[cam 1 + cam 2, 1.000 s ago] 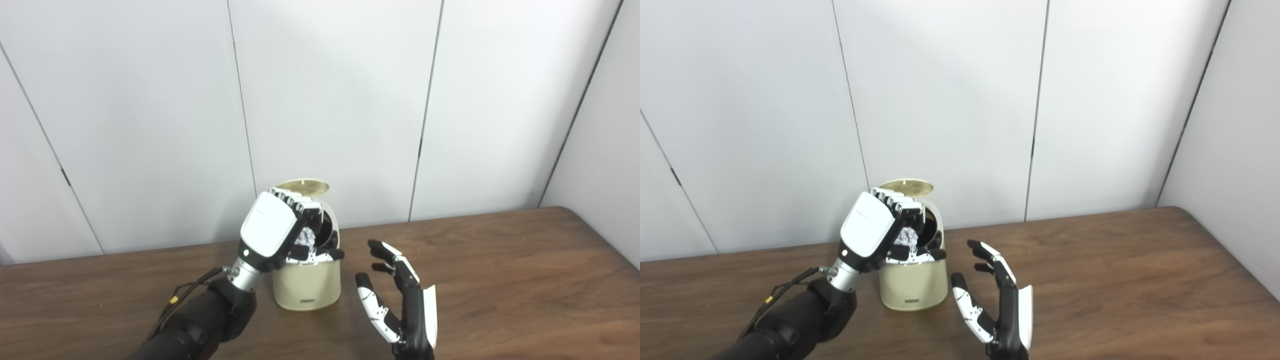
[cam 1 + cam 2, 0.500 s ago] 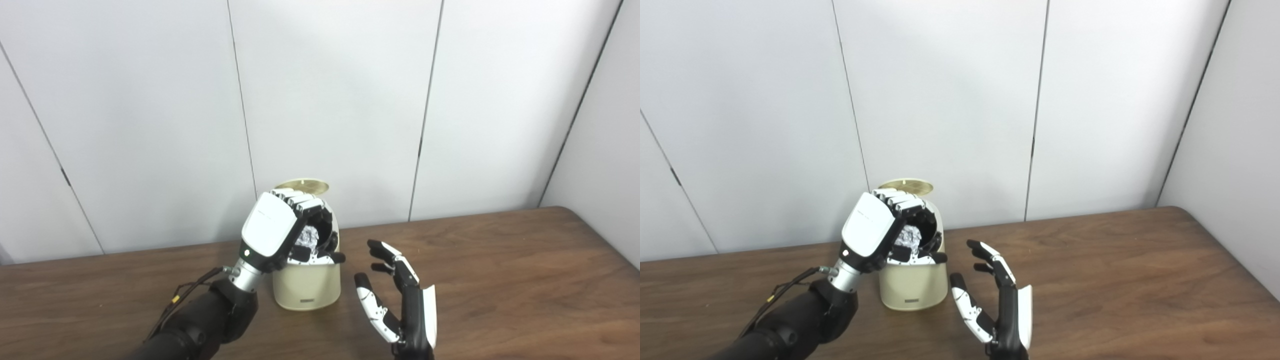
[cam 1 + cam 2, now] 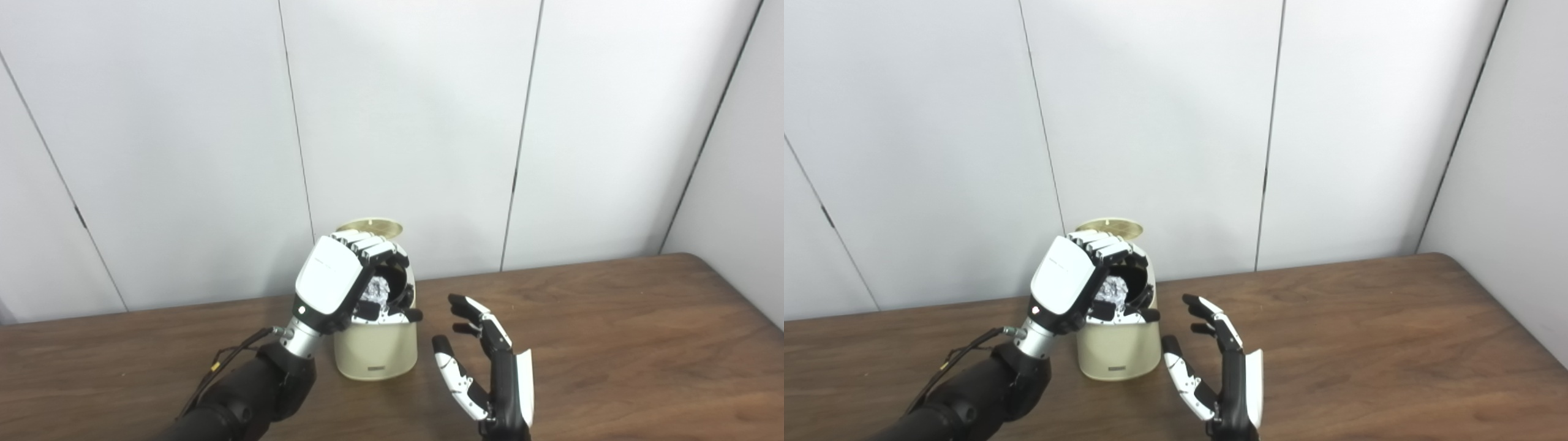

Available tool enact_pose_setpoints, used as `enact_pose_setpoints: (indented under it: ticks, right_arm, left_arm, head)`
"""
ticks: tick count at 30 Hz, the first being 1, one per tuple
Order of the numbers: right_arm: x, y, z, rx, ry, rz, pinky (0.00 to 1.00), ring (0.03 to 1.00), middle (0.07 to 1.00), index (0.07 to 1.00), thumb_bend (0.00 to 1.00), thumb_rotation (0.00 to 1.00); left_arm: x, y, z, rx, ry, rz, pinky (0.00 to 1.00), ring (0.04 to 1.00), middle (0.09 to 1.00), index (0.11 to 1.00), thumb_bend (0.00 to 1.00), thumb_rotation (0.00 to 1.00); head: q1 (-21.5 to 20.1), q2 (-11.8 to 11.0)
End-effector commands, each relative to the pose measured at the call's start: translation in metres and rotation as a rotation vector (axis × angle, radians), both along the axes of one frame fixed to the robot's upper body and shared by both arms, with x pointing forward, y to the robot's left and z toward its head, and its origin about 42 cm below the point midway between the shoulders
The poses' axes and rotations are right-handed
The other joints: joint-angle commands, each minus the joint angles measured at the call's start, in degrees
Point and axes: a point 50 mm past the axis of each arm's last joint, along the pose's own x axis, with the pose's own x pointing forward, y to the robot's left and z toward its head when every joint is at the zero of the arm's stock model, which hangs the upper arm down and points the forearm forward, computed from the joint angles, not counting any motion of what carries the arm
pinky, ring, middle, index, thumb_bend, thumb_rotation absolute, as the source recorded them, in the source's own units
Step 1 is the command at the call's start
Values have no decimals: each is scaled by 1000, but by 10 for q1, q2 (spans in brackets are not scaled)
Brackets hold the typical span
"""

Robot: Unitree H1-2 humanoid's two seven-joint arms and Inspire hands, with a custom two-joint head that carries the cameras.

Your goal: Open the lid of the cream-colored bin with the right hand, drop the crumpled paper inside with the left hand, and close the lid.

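Note:
The cream-colored bin (image 3: pixel 375 349) stands on the wooden table near the wall, its round lid (image 3: pixel 371 227) tipped up behind the opening. My left hand (image 3: pixel 343 283) hovers over the bin's mouth, fingers curled around the crumpled silvery-white paper (image 3: pixel 374 290). The paper sits in the hand right above the opening. My right hand (image 3: pixel 490 373) is open beside the bin on its right, palm toward it, fingers spread and not touching it.
The brown table (image 3: pixel 612 343) stretches to the right, with its edge near the grey wall corner at far right. White wall panels (image 3: pixel 404 122) rise directly behind the bin. A thin cable (image 3: pixel 229 356) runs along my left forearm.
The left hand's fingers have spread slightly over the opening, the paper staying in the hand. The right hand has drifted a little left, toward the bin.

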Motion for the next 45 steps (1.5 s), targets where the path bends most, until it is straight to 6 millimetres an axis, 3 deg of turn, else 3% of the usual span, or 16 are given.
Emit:
enact_pose_setpoints:
  ticks: [1, 14, 21, 33, 45]
  right_arm:
    - [-26, 0, -40, -28, 126, 8, 636, 739, 753, 726, 193, 484]
    - [-26, 0, -42, -36, 126, 9, 632, 737, 754, 727, 193, 490]
    - [-25, 0, -43, -32, 127, 10, 633, 737, 751, 722, 193, 474]
    - [-23, 2, -43, -28, 126, 15, 634, 738, 754, 721, 193, 467]
    - [-23, 0, -45, -40, 124, 9, 634, 736, 750, 714, 191, 471]
  left_arm:
    - [13, -1, 32, -31, -70, -1, 371, 423, 470, 496, 957, 382]
    - [11, 0, 37, -55, -107, -11, 372, 419, 470, 489, 942, 350]
    - [11, 0, 42, -72, -122, -14, 357, 411, 464, 498, 827, 345]
    - [12, 0, 52, -94, -143, -26, 348, 404, 470, 519, 924, 327]
    - [10, 0, 53, -101, -143, -36, 349, 404, 470, 514, 929, 313]
  head:
    - [1, 0]
    - [5, -2]
    - [7, -4]
    - [8, -6]
    - [14, -5]
